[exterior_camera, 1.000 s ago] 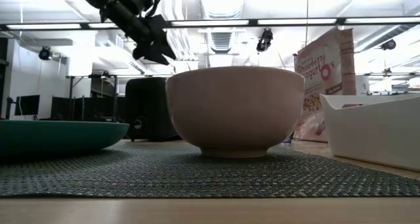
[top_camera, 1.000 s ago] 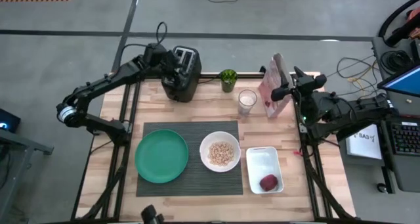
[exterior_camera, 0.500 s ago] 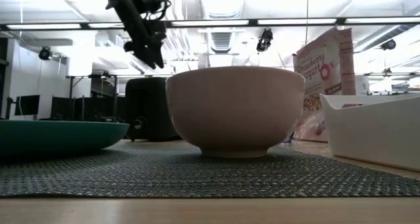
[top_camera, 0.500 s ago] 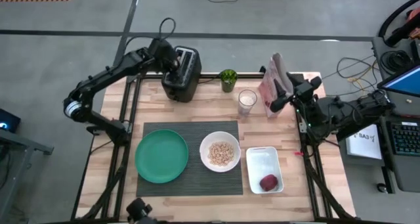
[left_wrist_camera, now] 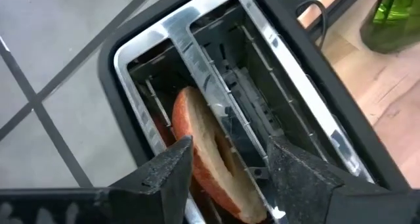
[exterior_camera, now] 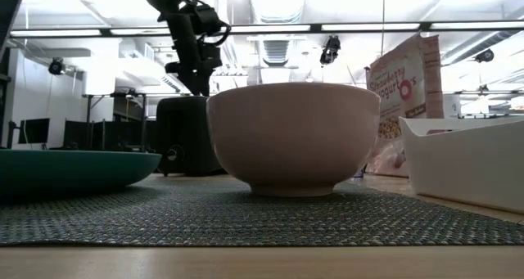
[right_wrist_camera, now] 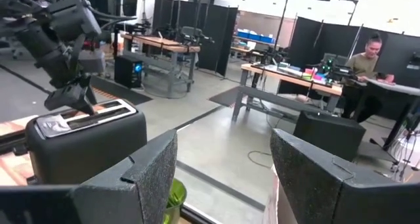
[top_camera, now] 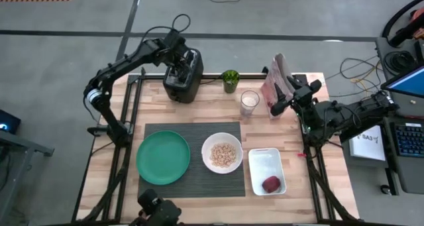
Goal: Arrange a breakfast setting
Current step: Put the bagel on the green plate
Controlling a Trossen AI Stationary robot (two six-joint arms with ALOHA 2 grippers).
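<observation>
Placemat point(top_camera: 191, 159) by the tabletop's near edge carries plate point(top_camera: 163, 157) and bowl point(top_camera: 222, 153); dish point(top_camera: 267, 171) lies beside it. Toaster point(top_camera: 183, 74) stands at the far left corner, left hand point(left_wrist_camera: 226, 161) half open around its toast point(left_wrist_camera: 209, 152). Right hand point(top_camera: 281, 105), open and empty, hovers by the box point(top_camera: 273, 85).

On the dark ribbed placemat point(top_camera: 192, 156) sit the round green plate point(top_camera: 163, 158) left and white bowl point(top_camera: 222, 153) right; the white rectangular dish point(top_camera: 266, 169) lies right of the placemat, the black toaster point(top_camera: 183, 75) behind it.

Wooden table point(top_camera: 159, 110) under ribbed placemat point(top_camera: 199, 179)
</observation>
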